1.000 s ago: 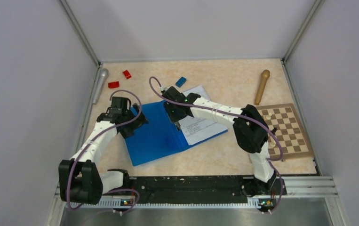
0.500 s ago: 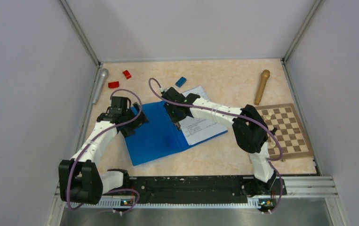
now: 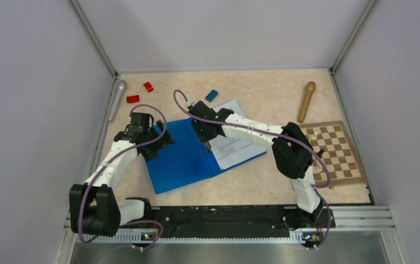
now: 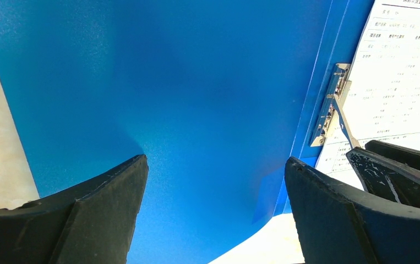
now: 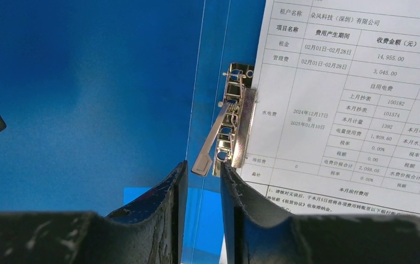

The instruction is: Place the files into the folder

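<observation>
The blue folder (image 3: 183,157) lies open on the table. The files (image 3: 235,140), white sheets printed with tables (image 5: 350,104), rest on its right half, with their left edge under the metal clip (image 5: 235,115). The clip's lever (image 5: 210,146) sticks out towards my right gripper (image 5: 202,165). The jaws stand a narrow gap apart with the lever's end between the tips, and I cannot tell whether they press on it. My left gripper (image 4: 216,165) is wide open, low over the bare left cover (image 4: 158,88) and holding nothing.
A chessboard (image 3: 331,151) lies at the right, a wooden stick (image 3: 306,100) behind it. A small blue block (image 3: 212,95) sits just beyond the folder. Two red blocks (image 3: 133,99) and a silver cylinder (image 3: 117,99) lie at the back left. Walls close in on both sides.
</observation>
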Motion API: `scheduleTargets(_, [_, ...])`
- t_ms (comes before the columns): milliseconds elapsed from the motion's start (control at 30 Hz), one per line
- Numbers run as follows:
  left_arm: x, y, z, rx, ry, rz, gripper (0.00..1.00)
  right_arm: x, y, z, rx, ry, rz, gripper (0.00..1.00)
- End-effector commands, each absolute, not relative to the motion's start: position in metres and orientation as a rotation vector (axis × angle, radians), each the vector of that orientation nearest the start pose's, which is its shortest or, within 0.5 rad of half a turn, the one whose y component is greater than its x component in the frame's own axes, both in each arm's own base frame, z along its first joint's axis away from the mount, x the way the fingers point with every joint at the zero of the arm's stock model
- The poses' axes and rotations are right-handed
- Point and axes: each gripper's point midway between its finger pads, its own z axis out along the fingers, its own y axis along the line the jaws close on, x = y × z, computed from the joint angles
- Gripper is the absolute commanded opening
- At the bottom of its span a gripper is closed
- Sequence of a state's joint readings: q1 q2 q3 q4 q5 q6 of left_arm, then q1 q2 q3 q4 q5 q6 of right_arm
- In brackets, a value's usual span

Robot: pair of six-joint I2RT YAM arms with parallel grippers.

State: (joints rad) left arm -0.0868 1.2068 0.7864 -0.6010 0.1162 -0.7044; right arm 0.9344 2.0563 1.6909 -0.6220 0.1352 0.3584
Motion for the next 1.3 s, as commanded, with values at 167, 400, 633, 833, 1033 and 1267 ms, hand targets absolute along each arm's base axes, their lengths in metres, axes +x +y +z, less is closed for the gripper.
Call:
scheduleTargets(167, [0.278,-0.071,0.096,-0.748,2.500,-0.441,0.99,0.312,0.408,0.106,-0.610,2.413,0.275,0.26])
scheduleTargets(400, [0.282,-0.068,0.103,-0.737,2.492,-0.417,0.99,0.315,0.409,0.108,-0.510,2.402,0.233,0.30])
scheduleTargets(633, [0.282,-0.066,0.104,-0.733,2.494,-0.406,0.99,0.316,0.407,0.103,-0.493,2.415,0.194,0.36])
scheduleTargets(833, [0.282,-0.065,0.103,-0.733,2.499,-0.396,0.99,0.315,0.404,0.097,-0.489,2.424,0.169,0.36])
scheduleTargets(1033, [0.283,-0.063,0.104,-0.729,2.497,-0.382,0.99,0.313,0.406,0.095,-0.498,2.428,0.170,0.31])
scheduleTargets(1267, [0.284,-0.063,0.103,-0.730,2.493,-0.387,0.99,0.312,0.409,0.096,-0.502,2.424,0.190,0.23])
